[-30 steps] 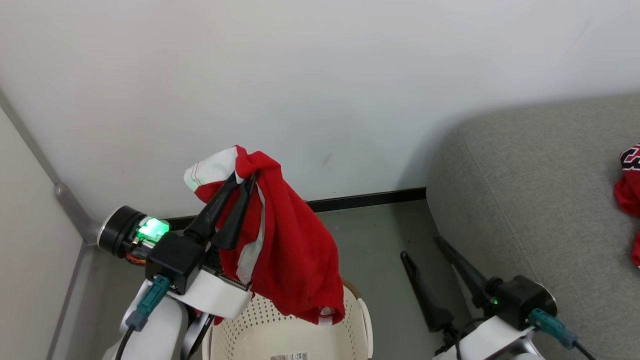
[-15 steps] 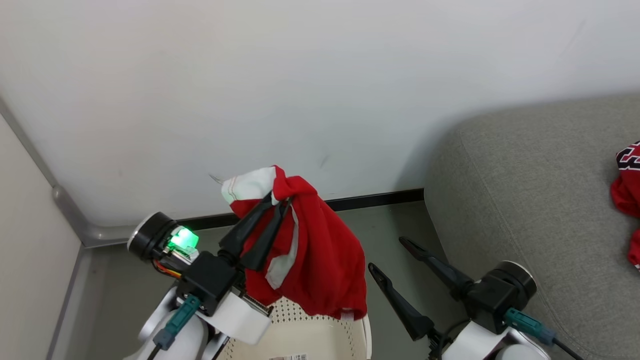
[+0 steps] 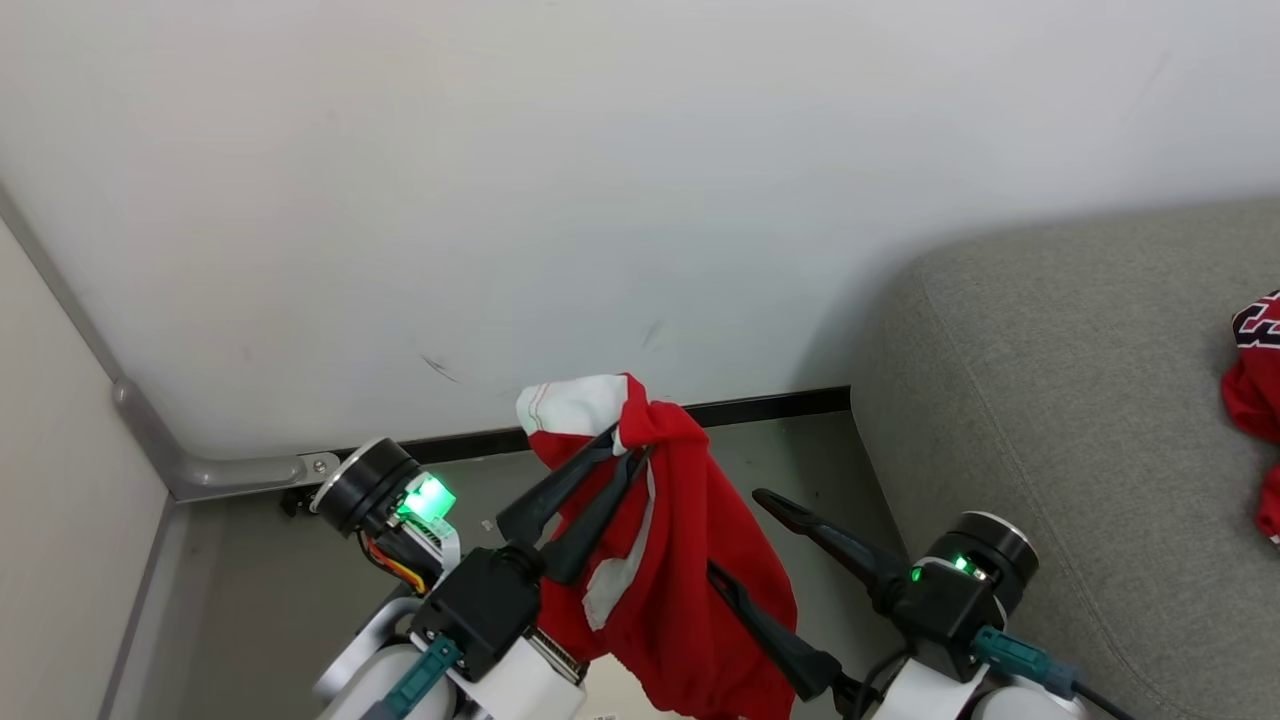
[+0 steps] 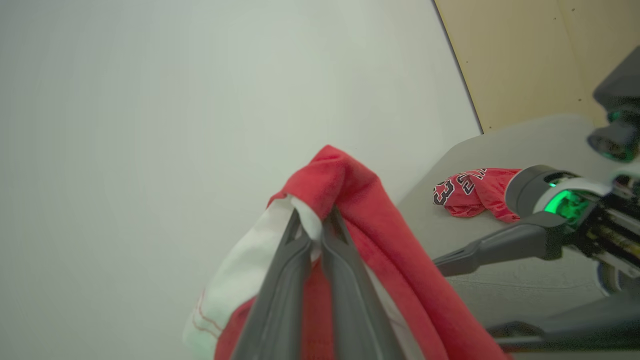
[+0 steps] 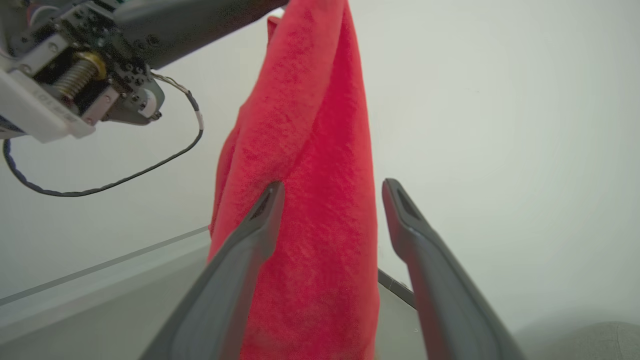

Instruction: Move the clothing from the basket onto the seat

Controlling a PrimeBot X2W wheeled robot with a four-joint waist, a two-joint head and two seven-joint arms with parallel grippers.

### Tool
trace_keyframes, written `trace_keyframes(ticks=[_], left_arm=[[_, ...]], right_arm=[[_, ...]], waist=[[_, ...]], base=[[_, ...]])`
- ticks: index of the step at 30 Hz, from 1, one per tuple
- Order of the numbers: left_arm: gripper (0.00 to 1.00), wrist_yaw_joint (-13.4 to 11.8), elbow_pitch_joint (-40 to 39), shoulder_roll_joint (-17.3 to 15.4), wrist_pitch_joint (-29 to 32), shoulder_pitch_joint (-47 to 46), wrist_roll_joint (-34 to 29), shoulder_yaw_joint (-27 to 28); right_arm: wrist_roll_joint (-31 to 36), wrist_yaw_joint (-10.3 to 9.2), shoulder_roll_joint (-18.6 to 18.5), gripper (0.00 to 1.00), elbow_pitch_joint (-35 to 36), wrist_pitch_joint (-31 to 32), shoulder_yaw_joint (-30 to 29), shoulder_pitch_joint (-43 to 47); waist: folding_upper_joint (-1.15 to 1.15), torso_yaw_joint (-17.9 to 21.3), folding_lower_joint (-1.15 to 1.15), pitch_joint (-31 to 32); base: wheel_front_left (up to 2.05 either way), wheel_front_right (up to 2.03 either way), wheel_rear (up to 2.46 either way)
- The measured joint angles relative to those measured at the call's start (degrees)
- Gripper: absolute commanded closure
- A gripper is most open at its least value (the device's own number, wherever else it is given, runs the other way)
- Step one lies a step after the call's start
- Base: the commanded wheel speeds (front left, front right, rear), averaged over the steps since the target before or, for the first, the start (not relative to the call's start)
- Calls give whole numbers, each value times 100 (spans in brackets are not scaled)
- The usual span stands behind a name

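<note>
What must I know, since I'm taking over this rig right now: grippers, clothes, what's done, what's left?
Left gripper: shut on the plain red garment, holding it up in the air.
Right gripper: open, with the hanging cloth between its fingers, not clamped.
Jersey: lying on the seat, at the head view's far right.
Done: jersey is on the seat; plain piece is lifted.
Left: probably carry it over the seat and release.
</note>
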State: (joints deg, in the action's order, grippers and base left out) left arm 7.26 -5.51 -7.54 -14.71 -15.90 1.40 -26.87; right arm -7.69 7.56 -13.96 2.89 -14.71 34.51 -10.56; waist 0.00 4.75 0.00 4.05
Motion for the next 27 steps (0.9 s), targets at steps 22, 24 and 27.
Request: trace_keyframes(ticks=[22, 24, 27], left_arm=[[100, 3, -278, 3, 0, -198, 8, -801], [100, 3, -309, 3, 0, -257, 9, -917], [100, 4, -333, -10, 0, -306, 15, -1139]], right_arm=[[-189, -1, -225, 0, -420, 0, 765, -290], [-189, 0, -220, 0, -489, 1, 768, -293], [-188, -1, -190, 0, -549, 1, 787, -324]], waist=[[0, 3, 0, -67], [0, 4, 0, -70], [0, 1, 0, -74]], base=[[0, 0, 0], [0, 0, 0], [0, 0, 0]])
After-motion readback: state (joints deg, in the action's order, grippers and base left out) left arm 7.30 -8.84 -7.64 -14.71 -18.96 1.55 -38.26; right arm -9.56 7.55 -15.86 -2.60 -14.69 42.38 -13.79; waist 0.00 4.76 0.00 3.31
